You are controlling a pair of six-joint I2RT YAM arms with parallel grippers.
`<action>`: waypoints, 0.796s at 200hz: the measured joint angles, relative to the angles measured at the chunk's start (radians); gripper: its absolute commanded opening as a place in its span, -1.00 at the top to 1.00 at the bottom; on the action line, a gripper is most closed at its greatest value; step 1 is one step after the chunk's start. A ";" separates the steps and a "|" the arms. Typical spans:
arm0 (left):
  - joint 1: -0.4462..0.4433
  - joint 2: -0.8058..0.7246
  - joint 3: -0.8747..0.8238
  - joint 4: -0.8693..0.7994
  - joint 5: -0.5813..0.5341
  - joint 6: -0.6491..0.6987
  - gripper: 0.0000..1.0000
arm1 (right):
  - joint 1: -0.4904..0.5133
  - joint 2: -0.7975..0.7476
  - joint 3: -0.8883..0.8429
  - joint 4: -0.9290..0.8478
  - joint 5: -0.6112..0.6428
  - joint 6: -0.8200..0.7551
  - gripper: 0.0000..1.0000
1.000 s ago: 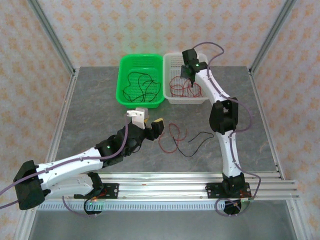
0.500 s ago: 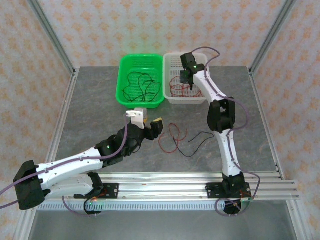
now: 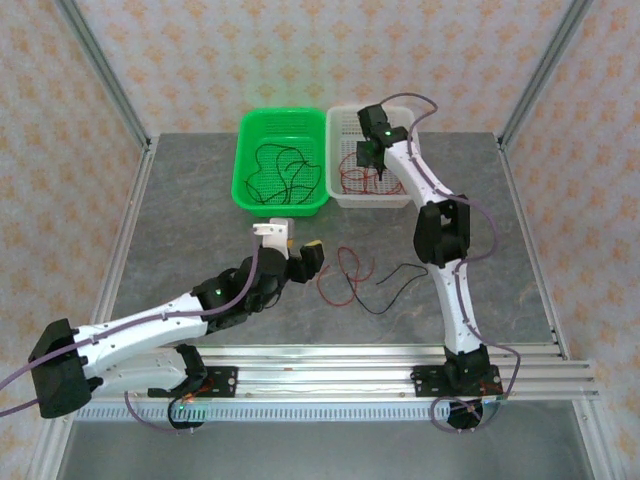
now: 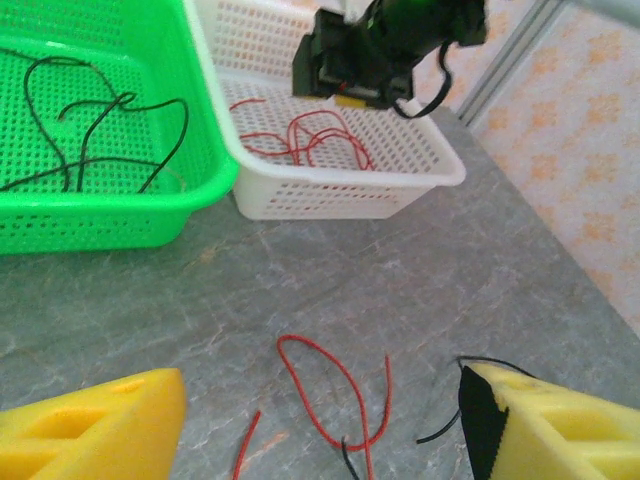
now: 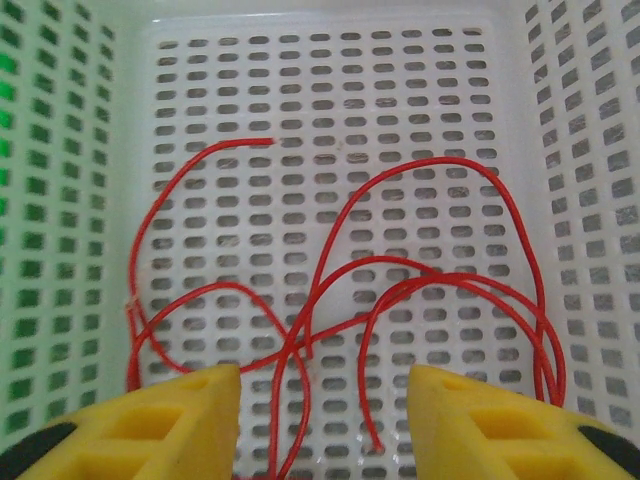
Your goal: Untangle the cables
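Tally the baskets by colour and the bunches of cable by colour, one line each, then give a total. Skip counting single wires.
green basket: 1
white basket: 1
bunch of black cables, in the green basket: 1
bunch of red cables, in the white basket: 1
bunch of red and black cables, loose on the table: 1
Total: 5

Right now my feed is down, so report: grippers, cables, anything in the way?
Left gripper open, empty, facing loose cables on table. Right gripper open above red cables in white basket. Nothing seen blocking.
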 measured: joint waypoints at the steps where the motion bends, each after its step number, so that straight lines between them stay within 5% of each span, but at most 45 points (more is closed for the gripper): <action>1: 0.000 0.001 0.001 -0.002 -0.001 -0.001 -0.46 | 0.001 -0.005 -0.003 0.000 0.000 0.000 0.04; 44: 0.000 0.043 0.061 -0.157 -0.025 -0.087 -0.43 | 0.052 -0.277 -0.203 0.024 -0.002 0.010 0.04; 102: 0.000 0.208 0.120 -0.242 0.060 -0.143 -0.25 | 0.109 -0.802 -0.733 0.208 -0.019 0.069 0.05; 159: 0.000 0.472 0.214 -0.206 0.164 -0.167 -0.12 | 0.109 -1.013 -1.059 0.271 -0.037 0.122 0.05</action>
